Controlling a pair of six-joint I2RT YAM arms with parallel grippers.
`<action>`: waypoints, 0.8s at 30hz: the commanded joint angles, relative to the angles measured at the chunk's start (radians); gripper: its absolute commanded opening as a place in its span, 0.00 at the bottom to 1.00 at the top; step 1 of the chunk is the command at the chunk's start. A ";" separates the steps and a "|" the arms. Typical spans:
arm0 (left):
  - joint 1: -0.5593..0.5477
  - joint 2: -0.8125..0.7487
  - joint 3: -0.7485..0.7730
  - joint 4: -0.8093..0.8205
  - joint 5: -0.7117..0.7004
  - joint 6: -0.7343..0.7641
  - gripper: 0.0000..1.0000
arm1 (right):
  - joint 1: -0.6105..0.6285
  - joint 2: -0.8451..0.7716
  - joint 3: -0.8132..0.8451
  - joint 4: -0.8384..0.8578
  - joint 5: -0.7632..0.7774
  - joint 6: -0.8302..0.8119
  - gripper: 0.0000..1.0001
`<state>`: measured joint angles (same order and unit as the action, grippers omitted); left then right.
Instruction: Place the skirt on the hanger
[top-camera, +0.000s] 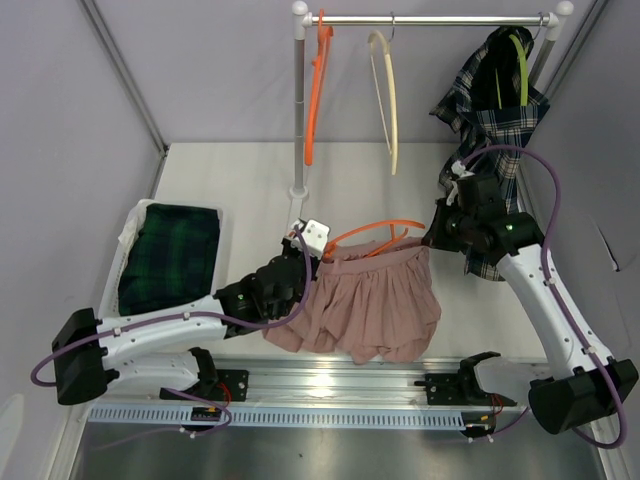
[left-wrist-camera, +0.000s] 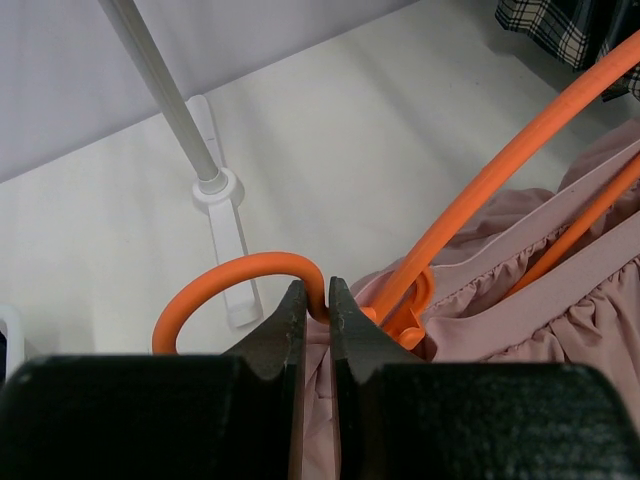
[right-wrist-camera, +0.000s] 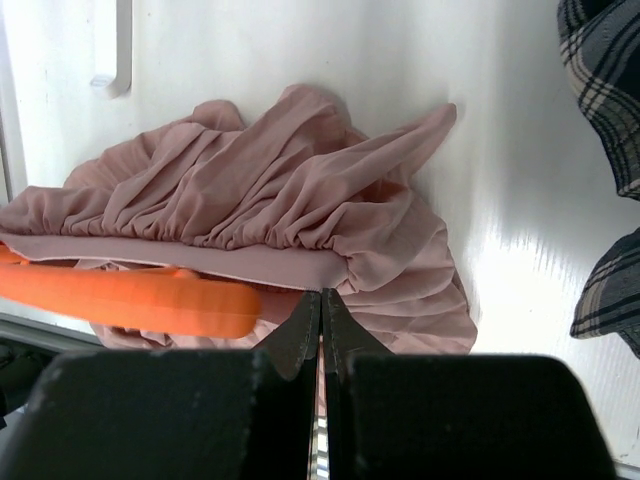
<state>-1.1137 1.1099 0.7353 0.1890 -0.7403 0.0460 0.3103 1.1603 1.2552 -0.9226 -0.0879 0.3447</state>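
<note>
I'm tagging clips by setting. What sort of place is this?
Likely a robotics lab test cell, not a home: two robot arms bolted to a metal rail at the table edge, bare grey partition walls, and a small clothes rack with hangers staged as props.

We see 2 arms built alike. The left arm (top-camera: 150, 338) and the right arm (top-camera: 545, 295) have smooth white link shells, with black housings at the joints and a bulky black block at the end farthest from each tool. A purple cable (top-camera: 190, 317) runs along the left arm's shell, and a second purple cable (top-camera: 505, 148) loops out behind the right tool (top-camera: 437, 232). The left tool (left-wrist-camera: 317, 300) has 2 black fingers (left-wrist-camera: 285, 340) tapering to narrow wedges, set on a wide matte black body just behind them. A white block (top-camera: 316, 234) sits on top of it. The right tool's fingers (right-wrist-camera: 300, 335) look the same.
</note>
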 joint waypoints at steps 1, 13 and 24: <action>0.002 -0.025 0.016 -0.082 -0.073 0.063 0.00 | -0.049 -0.022 0.007 0.031 0.013 -0.035 0.00; 0.000 0.011 0.015 -0.134 -0.065 0.051 0.00 | -0.135 -0.016 0.009 0.048 -0.064 -0.056 0.00; -0.024 0.070 0.045 -0.131 -0.070 0.078 0.00 | -0.134 0.016 0.105 0.015 -0.075 -0.061 0.00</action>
<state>-1.1309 1.1530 0.7609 0.1848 -0.7456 0.0536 0.1963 1.1732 1.2667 -0.9249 -0.2043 0.3157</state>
